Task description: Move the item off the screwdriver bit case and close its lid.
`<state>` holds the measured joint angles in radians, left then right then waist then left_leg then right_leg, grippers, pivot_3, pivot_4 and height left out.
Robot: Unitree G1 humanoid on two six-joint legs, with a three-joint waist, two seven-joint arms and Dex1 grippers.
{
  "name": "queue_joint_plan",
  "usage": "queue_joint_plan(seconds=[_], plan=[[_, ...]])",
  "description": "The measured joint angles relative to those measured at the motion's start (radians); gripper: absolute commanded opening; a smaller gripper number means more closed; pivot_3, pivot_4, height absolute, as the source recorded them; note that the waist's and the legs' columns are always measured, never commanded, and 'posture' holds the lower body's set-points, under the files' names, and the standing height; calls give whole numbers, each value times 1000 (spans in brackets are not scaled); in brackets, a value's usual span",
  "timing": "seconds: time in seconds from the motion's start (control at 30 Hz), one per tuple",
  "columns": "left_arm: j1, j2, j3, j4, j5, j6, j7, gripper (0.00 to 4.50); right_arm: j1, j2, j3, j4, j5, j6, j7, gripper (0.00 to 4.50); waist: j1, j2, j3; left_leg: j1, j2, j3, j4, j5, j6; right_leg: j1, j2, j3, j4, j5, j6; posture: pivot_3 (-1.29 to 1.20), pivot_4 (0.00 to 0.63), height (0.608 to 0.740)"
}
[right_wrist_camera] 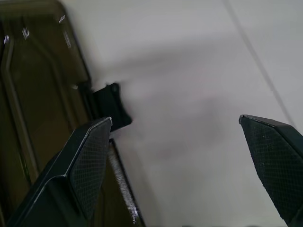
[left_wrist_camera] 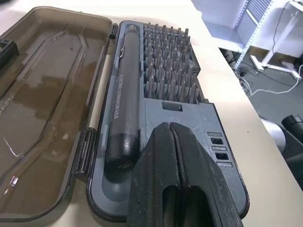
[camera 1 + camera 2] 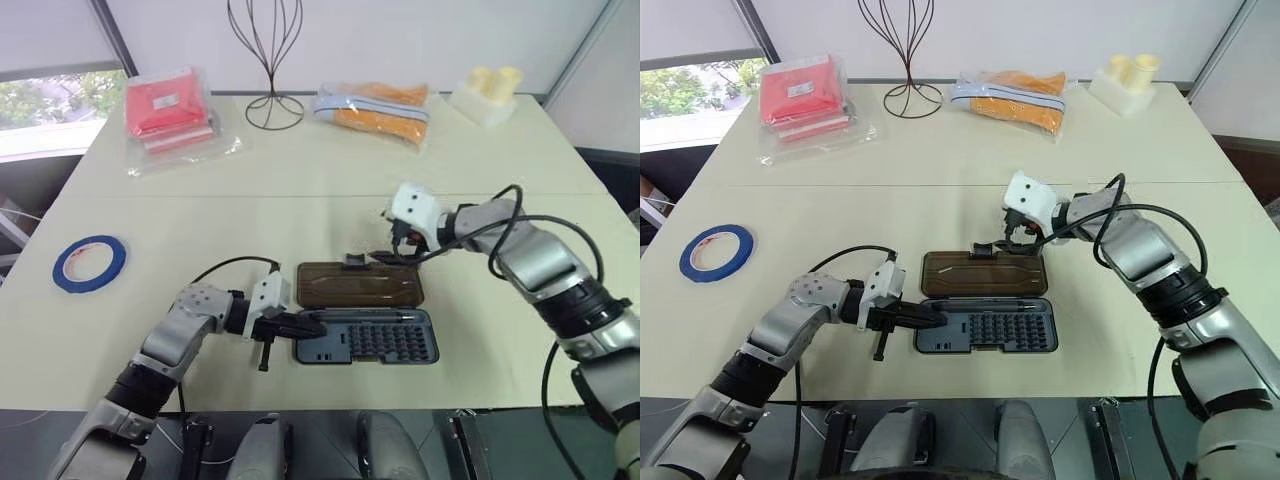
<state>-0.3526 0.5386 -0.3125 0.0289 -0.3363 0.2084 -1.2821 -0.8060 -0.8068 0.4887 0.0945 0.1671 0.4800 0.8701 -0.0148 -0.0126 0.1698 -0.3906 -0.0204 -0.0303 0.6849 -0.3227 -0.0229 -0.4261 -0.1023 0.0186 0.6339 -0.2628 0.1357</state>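
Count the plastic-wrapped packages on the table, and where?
2, both along the far edge. The red package lies at far left, left of the wire stand. The orange package lies right of the stand, beside the pale yellow block. None look hidden.

Your two head views look forward and down from above the cream table [image 3: 330,170], sharing nearly all of it with a slight sideways offset. Your left wrist camera sits very close over the open dark blue-grey plastic bit case [image 2: 189,118], looking along its length. Your right wrist camera looks closely down at the smoky-brown translucent lid [image 1: 33,94]'s latch edge, which the head views also show
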Motion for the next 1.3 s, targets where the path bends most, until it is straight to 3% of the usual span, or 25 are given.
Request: queue_joint_plan(seconds=[0.43, 0.53, 0.63, 1.07, 1.23, 1.27, 1.3], plan=[[12, 5, 2, -16, 1, 1, 17, 0, 0, 52, -10, 166, -142, -140, 146, 4479, -2, 0, 0, 1, 0, 0, 0, 1, -2, 0, 0, 0, 1, 0, 0, 0, 150, 740], [21, 7, 5, -23, 1, 1, 24, 0, 0, 74, -30, 196, -160, -159, 155, 3690, -2, 0, 0, 1, 0, 0, 0, 1, -3, 0, 0, 0, 1, 0, 0, 0, 150, 740], [24, 9, 7, -27, 2, 1, 27, 0, 0, 90, -33, 208, -167, -167, 177, 2238, -2, 1, -1, 1, 0, 0, 0, 2, -3, 0, 0, 0, 1, 0, 0, 0, 150, 740], [25, 10, 6, -21, 5, -3, 37, 0, 0, 114, -47, 228, -215, -181, 287, 2238, -3, 1, -4, 5, 0, 0, 0, 2, -3, 4, 0, 0, 3, 0, 0, 0, 150, 740], [31, 12, 6, -19, 19, -4, 44, 0, -26, 155, -52, 306, -238, -199, 312, 2238, -6, 2, -4, 20, 1, 0, -3, -2, 4, 19, 1, 0, 0, 0, 0, 0, 150, 740], [32, 12, 6, -20, 21, -5, 46, 0, -34, 161, -52, 323, -242, -206, 317, 1691, -6, 2, -4, 20, 1, 0, -2, -2, 4, 19, 1, 0, -1, 0, 0, 0, 150, 740], [32, 12, 7, -20, 22, -5, 47, 0, -43, 171, -52, 345, -244, -214, 322, 1426, -7, 2, -4, 20, 1, -1, -2, -2, 4, 19, 1, 0, -1, 0, 0, 0, 150, 740]])
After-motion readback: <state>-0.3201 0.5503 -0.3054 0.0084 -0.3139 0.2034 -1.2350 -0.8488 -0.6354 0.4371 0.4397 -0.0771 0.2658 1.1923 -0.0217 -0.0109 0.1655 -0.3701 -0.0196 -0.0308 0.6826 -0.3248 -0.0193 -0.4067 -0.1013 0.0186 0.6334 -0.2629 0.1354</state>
